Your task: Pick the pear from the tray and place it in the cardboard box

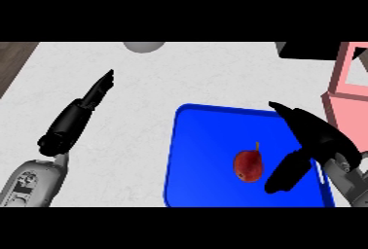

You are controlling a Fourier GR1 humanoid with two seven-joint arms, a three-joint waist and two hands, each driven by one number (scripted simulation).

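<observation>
A red pear (248,165) with a thin stem lies on the blue tray (208,160), right of the tray's middle. My right hand (316,136) hovers over the tray's right side, just right of the pear, open, with the fingers stretched toward the far edge and the thumb (286,172) hanging down close beside the fruit. No contact with the pear shows. My left hand (75,119) rests open on the white counter at the left, fingers straight and pointing away. A pink box (348,92) stands at the right edge, partly cut off.
A grey rounded object (144,46) sits at the counter's far edge. A dark object (305,48) lies at the far right next to the pink box. Dark wood floor (14,58) shows beyond the counter's left edge.
</observation>
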